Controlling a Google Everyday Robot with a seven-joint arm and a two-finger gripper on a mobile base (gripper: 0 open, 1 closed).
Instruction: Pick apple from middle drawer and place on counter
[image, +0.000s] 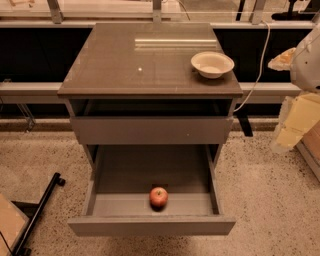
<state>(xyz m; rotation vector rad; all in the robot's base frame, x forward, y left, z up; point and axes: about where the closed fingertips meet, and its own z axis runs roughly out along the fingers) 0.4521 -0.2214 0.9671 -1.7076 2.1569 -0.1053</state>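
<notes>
The apple, small and red, lies in the open middle drawer, near the middle of its front edge. The drawer is a grey metal tray pulled far out, low on the cabinet. The counter is the glossy dark grey-brown top slab, with a tiny white speck. My arm shows at the right edge of the view, beside the cabinet, and my gripper hangs there at about the height of the closed drawer front, far right of the apple and well above it. It holds nothing that I can see.
A cream-white bowl stands on the counter's front right. A closed drawer front sits above the open drawer. A white cable hangs at the cabinet's right. A black bar lies on the speckled floor at lower left.
</notes>
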